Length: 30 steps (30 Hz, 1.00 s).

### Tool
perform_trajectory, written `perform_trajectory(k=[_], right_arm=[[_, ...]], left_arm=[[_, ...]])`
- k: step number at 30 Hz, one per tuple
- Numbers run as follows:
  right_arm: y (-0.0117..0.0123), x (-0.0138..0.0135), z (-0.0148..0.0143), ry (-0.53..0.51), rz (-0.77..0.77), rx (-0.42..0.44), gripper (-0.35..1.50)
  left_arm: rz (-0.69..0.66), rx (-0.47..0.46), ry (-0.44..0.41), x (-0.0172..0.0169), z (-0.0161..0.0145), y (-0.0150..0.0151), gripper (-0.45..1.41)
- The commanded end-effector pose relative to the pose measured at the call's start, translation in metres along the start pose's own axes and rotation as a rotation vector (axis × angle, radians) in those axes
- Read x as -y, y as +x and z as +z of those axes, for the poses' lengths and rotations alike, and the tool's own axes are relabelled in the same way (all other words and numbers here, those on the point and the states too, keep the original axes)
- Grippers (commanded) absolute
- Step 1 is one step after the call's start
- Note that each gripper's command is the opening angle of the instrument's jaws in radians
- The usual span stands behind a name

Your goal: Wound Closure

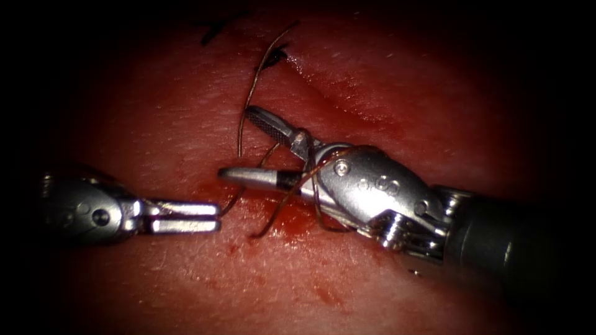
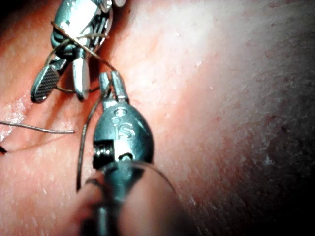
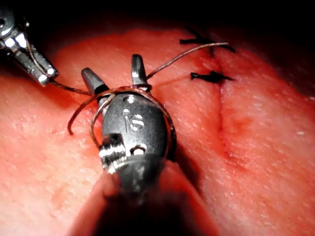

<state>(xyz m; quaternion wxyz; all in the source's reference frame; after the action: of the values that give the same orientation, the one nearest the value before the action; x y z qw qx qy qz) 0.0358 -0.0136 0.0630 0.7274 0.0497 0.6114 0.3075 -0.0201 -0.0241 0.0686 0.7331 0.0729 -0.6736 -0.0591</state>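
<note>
The right tool stands over the tissue with its jaws spread wide and nothing between them. Thread is wound in loops around this tool's wrist, just behind the jaws; the right wrist view shows the loops circling the metal body. A separate strand runs up by a dark knot at the cut.

The left tool lies just left of the right tool. Its jaws are closed on the thread, close to the right tool's lower jaw; the left wrist view shows the strand leaving its tips.

Red fluid sits under the right tool's jaws. I cannot make out the needle.
</note>
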Motion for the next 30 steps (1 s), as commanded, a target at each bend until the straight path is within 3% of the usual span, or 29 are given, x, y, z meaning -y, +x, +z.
perform_trajectory(k=[1,6,9,15,21,30], right_arm=[[-0.0001,-0.0003,0.0009,-0.01,0.018,0.009,0.67],[-0.0006,-0.0012,0.001,-0.069,0.174,0.038,0.66],[-0.0015,-0.0016,0.0013,-0.116,0.403,0.046,0.62],[-0.0022,-0.0019,0.0017,-0.155,0.477,0.1,0.57],[-0.0022,-0.0024,0.0027,-0.176,0.585,0.092,0.67],[-0.002,-0.0041,0.0052,-0.218,0.63,0.091,0.73]], left_arm=[[0.003,0.0,-0.003,-0.0005,0.001,0.0005,-0.45],[0.001,-0.004,-0.017,-0.002,0.002,0.0009,-0.45],[0.001,-0.004,-0.023,-0.0027,0.002,0.0011,-0.45],[0.0,-0.008,-0.028,-0.0032,0.0018,0.0013,-0.45],[0.0,-0.008,-0.029,-0.0032,0.0018,0.0014,-0.45],[-0.006,-0.001,-0.034,-0.0039,0.0019,0.001,-0.45]])
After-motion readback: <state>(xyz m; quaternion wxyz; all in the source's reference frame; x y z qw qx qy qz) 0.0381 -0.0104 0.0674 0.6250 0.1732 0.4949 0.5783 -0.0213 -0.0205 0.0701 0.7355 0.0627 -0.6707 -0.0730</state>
